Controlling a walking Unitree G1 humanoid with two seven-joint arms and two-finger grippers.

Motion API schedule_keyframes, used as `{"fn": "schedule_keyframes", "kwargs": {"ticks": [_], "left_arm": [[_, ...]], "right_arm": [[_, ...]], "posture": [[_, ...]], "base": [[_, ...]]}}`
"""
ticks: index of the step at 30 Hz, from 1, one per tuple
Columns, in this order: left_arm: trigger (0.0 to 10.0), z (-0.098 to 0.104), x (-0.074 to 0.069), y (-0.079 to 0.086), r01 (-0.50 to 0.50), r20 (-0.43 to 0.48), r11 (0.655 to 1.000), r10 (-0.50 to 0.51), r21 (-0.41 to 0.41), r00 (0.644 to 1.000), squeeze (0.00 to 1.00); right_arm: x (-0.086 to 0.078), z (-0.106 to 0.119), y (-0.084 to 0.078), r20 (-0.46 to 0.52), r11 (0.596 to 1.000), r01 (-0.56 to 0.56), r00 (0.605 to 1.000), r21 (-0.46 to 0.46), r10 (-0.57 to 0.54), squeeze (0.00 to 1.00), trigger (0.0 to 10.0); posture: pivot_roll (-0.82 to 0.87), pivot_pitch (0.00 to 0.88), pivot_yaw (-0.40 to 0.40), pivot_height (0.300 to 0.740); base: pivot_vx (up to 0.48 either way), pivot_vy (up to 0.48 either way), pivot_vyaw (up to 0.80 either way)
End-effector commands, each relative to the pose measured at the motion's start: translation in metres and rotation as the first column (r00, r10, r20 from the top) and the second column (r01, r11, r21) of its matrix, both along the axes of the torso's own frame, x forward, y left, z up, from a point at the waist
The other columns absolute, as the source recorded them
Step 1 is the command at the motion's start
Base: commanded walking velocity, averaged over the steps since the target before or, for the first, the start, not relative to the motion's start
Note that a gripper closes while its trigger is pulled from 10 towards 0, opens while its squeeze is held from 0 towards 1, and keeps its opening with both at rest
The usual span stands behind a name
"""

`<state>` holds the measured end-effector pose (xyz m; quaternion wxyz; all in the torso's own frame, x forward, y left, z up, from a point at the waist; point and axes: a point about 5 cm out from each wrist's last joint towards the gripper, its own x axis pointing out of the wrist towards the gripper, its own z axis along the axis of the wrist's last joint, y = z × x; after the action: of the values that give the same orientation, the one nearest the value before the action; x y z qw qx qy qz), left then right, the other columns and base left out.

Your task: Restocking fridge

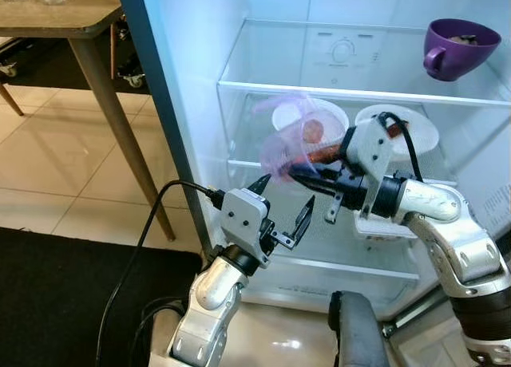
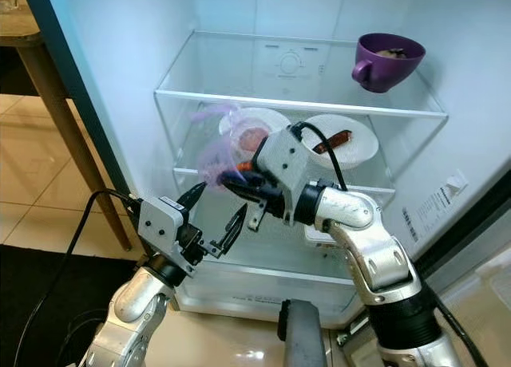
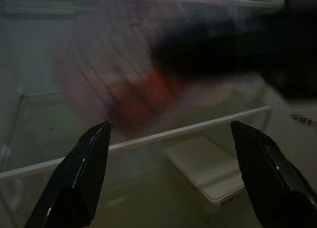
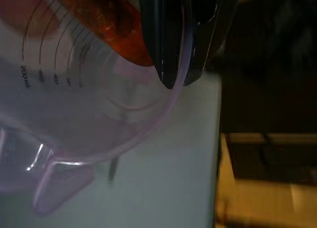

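— Right gripper (image 2: 239, 183) is pinching the rim of our see-through pink measuring jug (image 1: 289, 140), and we hold it up in front of the middle shelf (image 2: 192, 174) of the open fridge (image 1: 192, 80). See the orange carrot (image 4: 106, 20) inside it?

— Yes! What could go wrong?

— We only hold the jug by its thin edge. It looks blurry, so we think it is swinging. It might slip out or tip, and then the carrot would fall.

— Could we bump something?

— We could. Two white plates (image 2: 339, 140) with food sit on that shelf, right behind the jug. If we push in too fast, we may knock them.

— And our other hand?

— Left gripper (image 1: 281, 215) waits just below the jug with its fingers spread wide, holding nothing. If it lifts, it could hit the jug. The purple cup (image 2: 387, 60) sits up high, well away
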<state>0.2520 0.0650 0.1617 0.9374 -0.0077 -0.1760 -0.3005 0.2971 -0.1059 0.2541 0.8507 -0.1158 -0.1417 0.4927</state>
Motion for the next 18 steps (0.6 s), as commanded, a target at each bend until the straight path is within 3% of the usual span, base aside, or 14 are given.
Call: {"fn": "schedule_keyframes", "kwargs": {"ticks": [1,3,5,9,13,15,18], "left_arm": [[10.0,-0.006,-0.001,0.0,0.004,-0.023,1.0,-0.003,0.031,1.0,0.0],[10.0,-0.006,0.0,-0.001,0.004,-0.021,1.0,-0.003,0.029,1.0,0.0],[10.0,-0.006,0.0,-0.001,0.004,-0.021,1.0,-0.003,0.028,1.0,0.0],[10.0,-0.006,0.0,-0.004,0.008,-0.017,1.0,-0.007,0.026,1.0,0.0],[10.0,-0.006,0.0,-0.004,0.008,-0.017,1.0,-0.007,0.025,1.0,0.0],[10.0,-0.006,0.001,-0.005,0.009,-0.017,1.0,-0.009,0.024,1.0,0.0],[10.0,-0.007,0.0,-0.007,0.014,-0.016,1.0,-0.014,0.023,1.0,0.0]], "right_arm": [[-0.002,0.014,-0.002,0.041,0.999,-0.003,0.999,0.048,0.001,0.0,0.0],[0.0,0.034,-0.004,0.096,0.996,0.013,0.995,0.092,-0.022,0.0,0.0],[0.0,0.039,-0.005,0.113,0.995,0.02,0.993,0.095,-0.031,0.0,0.0],[0.004,0.051,-0.005,0.205,0.994,0.054,0.978,-0.092,-0.034,0.0,0.0],[0.005,0.051,-0.004,0.239,0.981,0.069,0.971,-0.183,-0.024,0.0,0.0],[0.009,0.047,-0.006,0.316,0.907,0.118,0.949,-0.405,0.018,0.0,0.0],[0.013,0.047,-0.008,0.353,0.817,0.137,0.932,-0.559,0.085,0.0,0.0]], "posture": [[0.0,0.11,-0.02,0.369],[-0.01,0.104,-0.02,0.369],[-0.01,0.104,-0.02,0.369],[-0.01,0.098,-0.024,0.369],[-0.01,0.098,-0.024,0.369],[-0.02,0.087,-0.03,0.369],[-0.02,0.087,-0.033,0.369]], "base": [[0.0,0.0,0.0],[0.0,0.0,0.0],[0.0,0.0,0.0],[0.0,0.0,0.0],[0.0,0.0,0.0],[0.0,0.0,0.0],[0.0,0.0,0.0]]}}
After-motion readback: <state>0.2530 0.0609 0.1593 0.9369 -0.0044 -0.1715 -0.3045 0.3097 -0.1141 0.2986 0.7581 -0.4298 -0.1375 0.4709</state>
